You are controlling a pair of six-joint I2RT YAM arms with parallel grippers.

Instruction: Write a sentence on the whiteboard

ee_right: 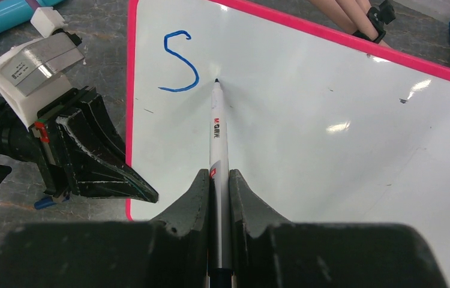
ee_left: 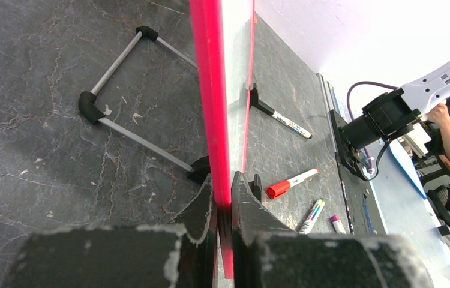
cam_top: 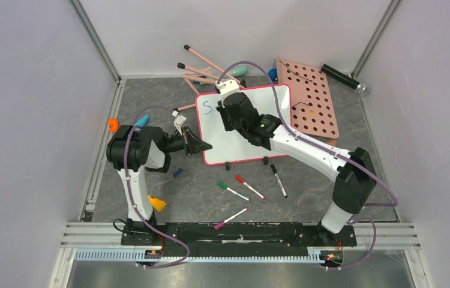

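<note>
Top external: your whiteboard [cam_top: 276, 102] stands tilted on the dark surface [cam_top: 306, 192], left of the pink pegboard [cam_top: 312, 99]. Left hand [cam_top: 201, 146] is at the board's left edge. Right hand [cam_top: 227, 108] is over the board's upper left, near a blue S [cam_top: 207, 108]. Four loose markers [cam_top: 250, 187] lie between the board and the arm bases.

Left wrist: left hand [ee_left: 222, 204] is clenched on the pink-red rim [ee_left: 210, 90], one finger on each face. A red-capped marker [ee_left: 290, 183] lies on the surface just beyond.

Right wrist: right hand [ee_right: 219, 186] is grasping a white marker [ee_right: 218, 138]. Its tip touches the board [ee_right: 330, 180] just right of the blue S [ee_right: 180, 63], the only writing there. Left hand [ee_right: 99, 162] sits at the rim, lower left.
</note>
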